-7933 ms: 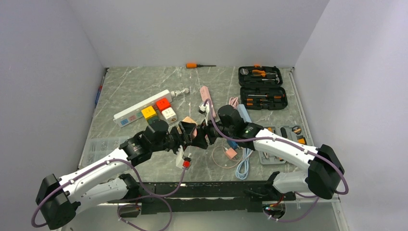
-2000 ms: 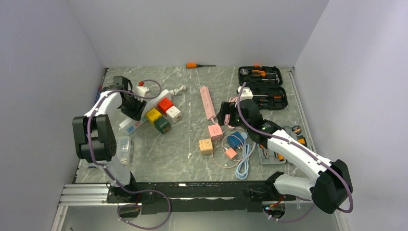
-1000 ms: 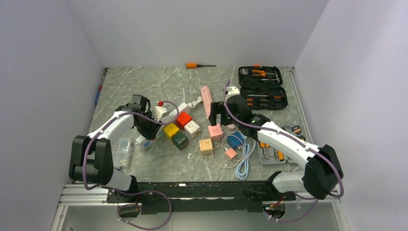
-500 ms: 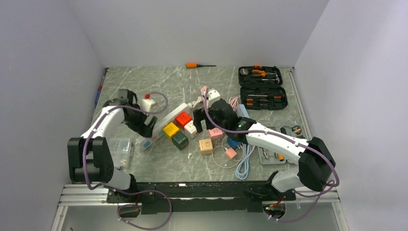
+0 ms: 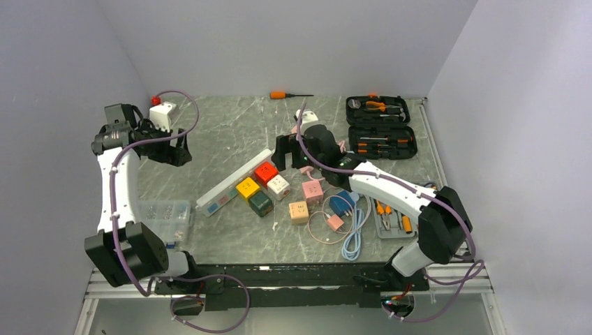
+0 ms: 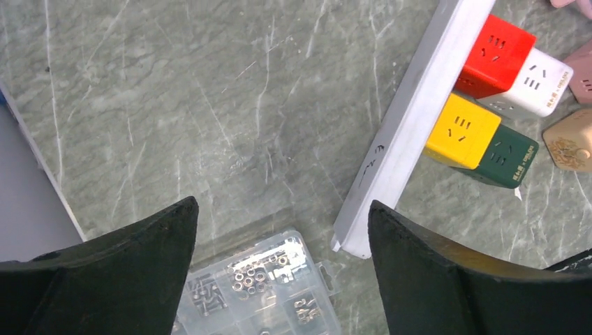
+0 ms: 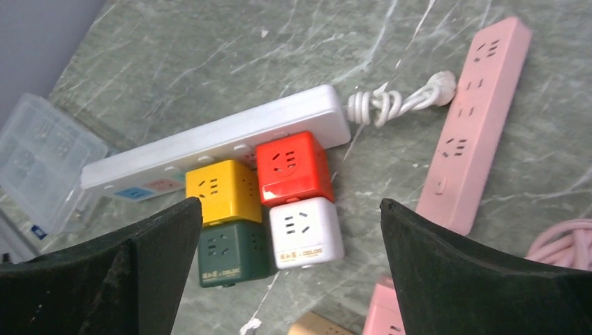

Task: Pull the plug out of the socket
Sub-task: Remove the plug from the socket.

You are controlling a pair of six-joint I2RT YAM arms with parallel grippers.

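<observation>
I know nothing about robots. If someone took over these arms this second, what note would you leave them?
Left gripper: open, empty, raised over the far left of the table.
Right gripper: open, empty, above the cube plugs.
The strip lies mid-table. The red cube and yellow cube are plugged into it, with the white cube beside the red and the green cube beside the yellow.
Done: pink and beige cubes set down, the strip's plugs not yet off.
Left: probably steady the strip, close on a cube, pull it off.
</observation>
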